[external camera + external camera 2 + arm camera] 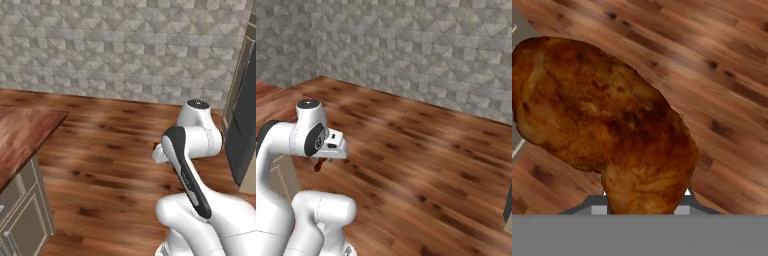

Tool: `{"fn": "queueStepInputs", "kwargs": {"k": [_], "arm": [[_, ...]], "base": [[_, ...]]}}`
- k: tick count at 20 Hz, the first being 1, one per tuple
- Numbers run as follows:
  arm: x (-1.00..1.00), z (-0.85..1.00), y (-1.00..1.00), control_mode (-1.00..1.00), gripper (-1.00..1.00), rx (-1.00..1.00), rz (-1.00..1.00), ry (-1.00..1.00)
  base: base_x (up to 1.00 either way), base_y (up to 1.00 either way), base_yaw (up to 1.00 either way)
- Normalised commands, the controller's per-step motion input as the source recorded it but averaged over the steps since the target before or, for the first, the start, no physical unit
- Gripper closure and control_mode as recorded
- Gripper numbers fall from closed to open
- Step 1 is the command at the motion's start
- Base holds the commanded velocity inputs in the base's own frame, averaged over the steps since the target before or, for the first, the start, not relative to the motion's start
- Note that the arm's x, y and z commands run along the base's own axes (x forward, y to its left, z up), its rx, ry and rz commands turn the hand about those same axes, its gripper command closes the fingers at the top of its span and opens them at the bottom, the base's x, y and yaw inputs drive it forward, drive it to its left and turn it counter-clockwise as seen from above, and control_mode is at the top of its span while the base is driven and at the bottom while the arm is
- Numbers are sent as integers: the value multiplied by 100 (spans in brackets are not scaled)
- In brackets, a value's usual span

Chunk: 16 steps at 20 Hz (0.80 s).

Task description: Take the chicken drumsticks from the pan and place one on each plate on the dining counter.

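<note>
Right at the hand, close in, a chicken drumstick (pixel 607 125) is hanging in the gripper (pixel 644 200), its narrow end pinched between the fingers at six o'clock of the hand view and its fat browned body swelling up toward ten o'clock. So the gripper is clamping on the meat, carrying it over bare wooden floor (pixel 712 75). From the right base view, a small dark red-brown scrap of the drumstick (pixel 318 164) is peeking out under the white wrist, at about nine o'clock.

Now the worry: that grip looks to be sitting on the thin end alone, with the heavy end cantilevering out. I'm judging that any sharp swing or a jolt from the driving base could be twisting the piece loose, and it would be dropping straight onto the floor, with no plate or pan beneath.

Further out, in the left base view, the dining counter (pixel 20 140) is showing at nine o'clock, its glossy reddish corner jutting toward the arm over beige cabinet fronts (pixel 25 210). That corner is the edge to mind while closing in. A dark appliance (pixel 245 130) is standing at three o'clock, near the arm's elbow. Between them the floor is lying open, running back to the grey tiled wall (pixel 125 45) at twelve o'clock.
</note>
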Motion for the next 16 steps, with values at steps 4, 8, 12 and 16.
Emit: {"fn": "queueStepInputs", "kwargs": {"k": [4, 8, 12, 16], "arm": [[0, 0, 0, 100, 100, 0, 0, 0], [0, 0, 0, 100, 100, 0, 0, 0], [0, 0, 0, 100, 100, 0, 0, 0], [0, 0, 0, 100, 100, 0, 0, 0]], "base": [[100, -5, 2], [100, -3, 2], [100, -2, 2], [100, -1, 4]]}}
